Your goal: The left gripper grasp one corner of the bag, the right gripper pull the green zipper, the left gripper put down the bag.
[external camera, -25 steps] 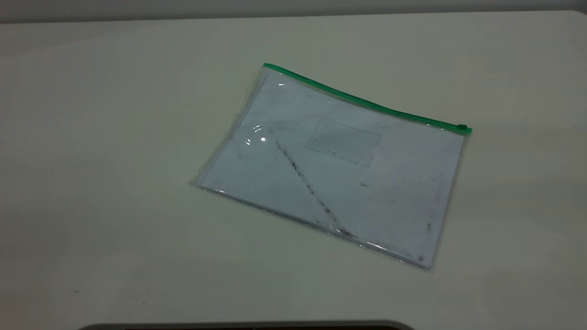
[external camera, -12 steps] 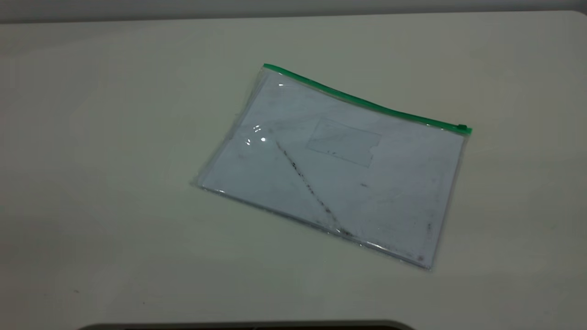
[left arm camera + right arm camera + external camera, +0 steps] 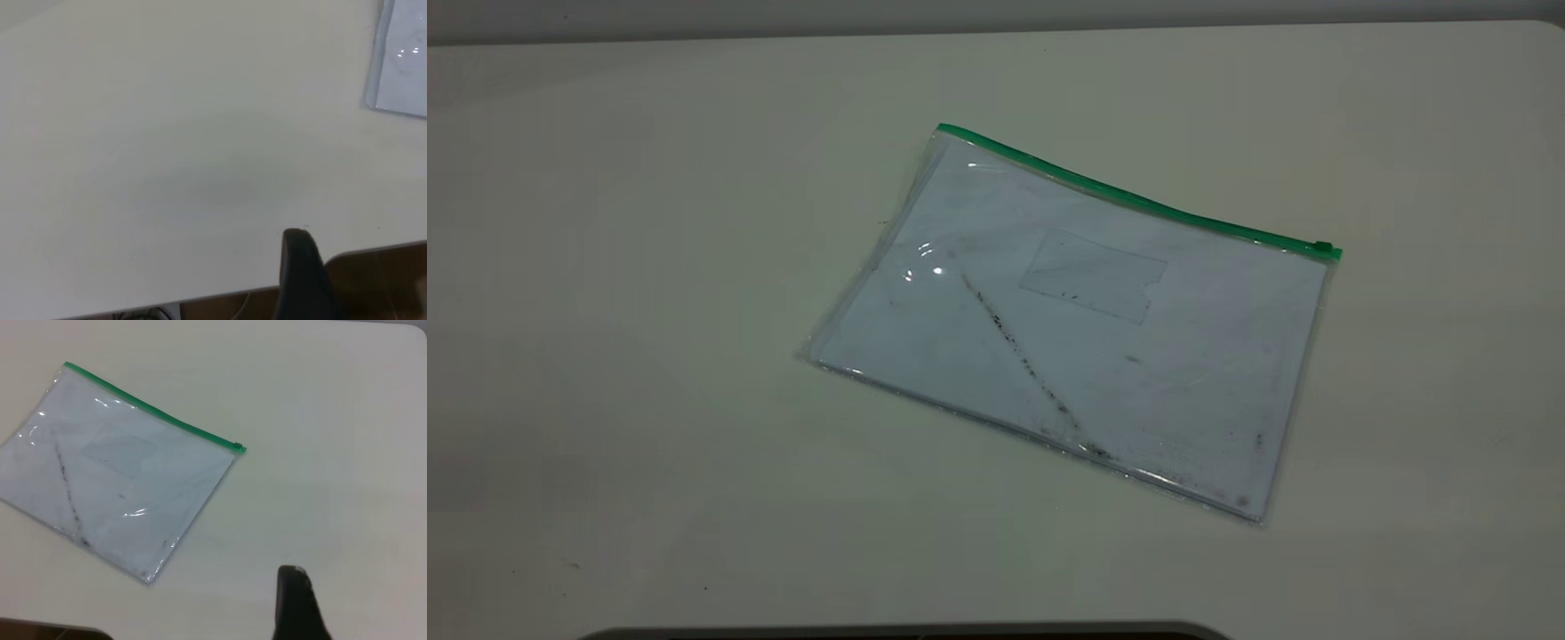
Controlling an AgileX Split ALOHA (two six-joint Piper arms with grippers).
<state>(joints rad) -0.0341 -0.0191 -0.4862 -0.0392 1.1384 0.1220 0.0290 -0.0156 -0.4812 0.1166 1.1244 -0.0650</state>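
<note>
The clear plastic zipper bag (image 3: pixel 1076 324) lies flat on the pale table (image 3: pixel 605 356), a little toward three o'clock of the table's middle in the exterior view, with a sheet of white paper (image 3: pixel 1103 356) inside it and nothing holding it. Its green zipper strip (image 3: pixel 1129 197) runs along the far edge, from the corner at about eleven o'clock of the bag to the corner at about two o'clock, and the small green slider (image 3: pixel 1323 248) sits at that two o'clock end. Neither arm shows in the exterior view. The left gripper (image 3: pixel 303 277) appears only as one dark finger in its own wrist view, well apart from the bag's near corner (image 3: pixel 371 105), over the table's edge; whether it is spread or closed I cannot tell, and it has hold of nothing visible. The right gripper (image 3: pixel 297 603) likewise shows one dark finger, well clear of the bag, its opening impossible to judge, with nothing visibly in it. This scene fits either end of the job: a bag lying ready with its slider waiting at one end, or a bag laid down again after the slider has been drawn there. Whether the mouth under the strip is sealed or parted cannot be made out.
</note>
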